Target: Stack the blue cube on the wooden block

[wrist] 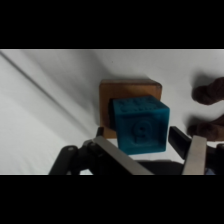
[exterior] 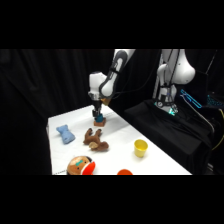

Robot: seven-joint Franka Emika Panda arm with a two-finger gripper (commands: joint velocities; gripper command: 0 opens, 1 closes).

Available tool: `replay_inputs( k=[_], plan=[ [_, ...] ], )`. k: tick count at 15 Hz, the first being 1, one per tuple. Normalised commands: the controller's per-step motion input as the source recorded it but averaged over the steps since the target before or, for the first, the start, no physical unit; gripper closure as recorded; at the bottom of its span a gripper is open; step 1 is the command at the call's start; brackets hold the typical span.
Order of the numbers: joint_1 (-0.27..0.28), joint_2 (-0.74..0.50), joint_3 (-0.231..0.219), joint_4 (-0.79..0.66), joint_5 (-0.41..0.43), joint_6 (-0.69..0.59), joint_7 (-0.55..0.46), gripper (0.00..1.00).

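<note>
Tool [wrist: 145, 150] open around blue cube [wrist: 140, 125], fingers [wrist: 196, 152] flanking its two sides. Cube directly over wooden block [wrist: 131, 95], resting on it. Cube turned slightly off the block's edges, embossed face toward wrist camera, no long axis. Both at far end of bench [exterior: 120, 150], beyond brown plush [exterior: 95, 139]. Likely next: back away

blue cube [wrist: 140, 126]: teal, embossed face | wooden block [wrist: 131, 90]: tan-brown | cup [exterior: 141, 147]: yellow | table [exterior: 125, 150]: white
</note>
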Motion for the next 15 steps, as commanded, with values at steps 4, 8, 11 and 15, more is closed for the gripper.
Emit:
replay_inputs(
  k=[4, 8, 11, 15],
  plan=[
    [0.085, -0.39, -0.081, -0.09, -0.131, -0.22, 0.06, 0.00],
    [0.089, -0.41, -0.105, -0.03, -0.208, -0.35, 0.07, 0.00],
    [0.084, -0.32, -0.086, 0.06, -0.243, -0.43, 0.09, 0.00],
    [0.058, -0.24, -0.042, 0.12, -0.164, -0.38, 0.06, 0.00]
  ],
)
